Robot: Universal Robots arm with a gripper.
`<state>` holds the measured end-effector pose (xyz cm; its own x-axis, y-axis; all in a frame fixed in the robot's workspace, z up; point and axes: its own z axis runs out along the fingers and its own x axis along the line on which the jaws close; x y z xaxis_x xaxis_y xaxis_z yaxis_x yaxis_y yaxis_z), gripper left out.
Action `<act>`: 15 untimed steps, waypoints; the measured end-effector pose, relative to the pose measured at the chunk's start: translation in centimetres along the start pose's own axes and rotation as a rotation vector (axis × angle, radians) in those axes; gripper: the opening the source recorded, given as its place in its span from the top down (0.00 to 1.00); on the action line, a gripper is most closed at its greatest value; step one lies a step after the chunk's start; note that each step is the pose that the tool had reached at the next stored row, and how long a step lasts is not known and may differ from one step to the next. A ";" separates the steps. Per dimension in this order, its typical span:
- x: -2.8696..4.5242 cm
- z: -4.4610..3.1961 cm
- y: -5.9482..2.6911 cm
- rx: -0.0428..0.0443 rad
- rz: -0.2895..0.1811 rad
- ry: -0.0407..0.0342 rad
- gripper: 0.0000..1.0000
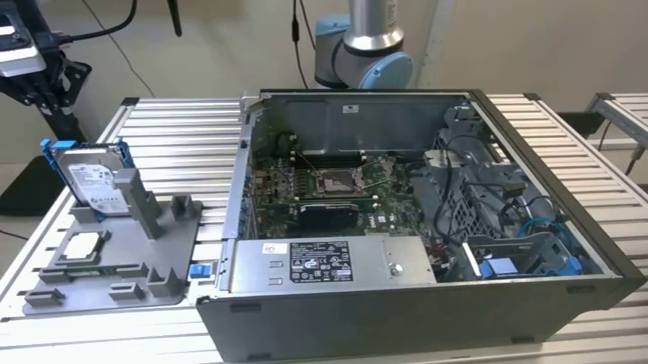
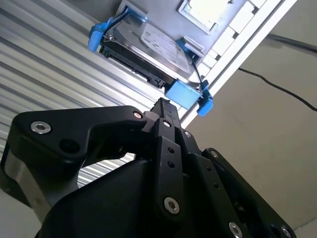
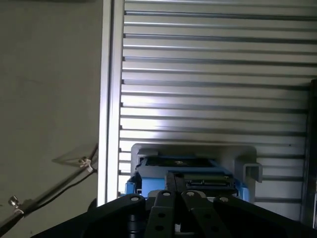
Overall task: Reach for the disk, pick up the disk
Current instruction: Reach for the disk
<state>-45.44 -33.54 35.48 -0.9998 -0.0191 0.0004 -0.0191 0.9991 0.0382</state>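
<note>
Evidently, black pincer (image 2: 162,105) pressed together, empty, near the silver-grey rectangular disk (image 2: 148,45) in its blue plastic bracket, disk standing on edge in a grey holder (image 1: 127,267) on the slatted metal surface (image 1: 177,121).

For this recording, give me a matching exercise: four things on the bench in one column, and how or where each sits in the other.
Things:
1. disk
2. chip
3. blue clip
4. computer case

Places or states:
A. lying flat on the grey tray
B. open, with its board exposed
C. standing upright in a slot of the grey tray
D. between the grey tray and the computer case

Pairs: 1-C, 2-A, 3-D, 4-B
</note>
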 end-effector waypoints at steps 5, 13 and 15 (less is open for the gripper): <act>0.64 0.00 0.01 0.0000 0.000 0.0000 1.00; 1.68 0.02 0.03 0.0000 0.000 0.0000 1.00; 1.67 0.02 0.03 0.0000 0.000 0.0000 1.00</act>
<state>-47.11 -33.54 35.46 -0.9998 -0.0192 0.0004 -0.0192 0.9991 0.0382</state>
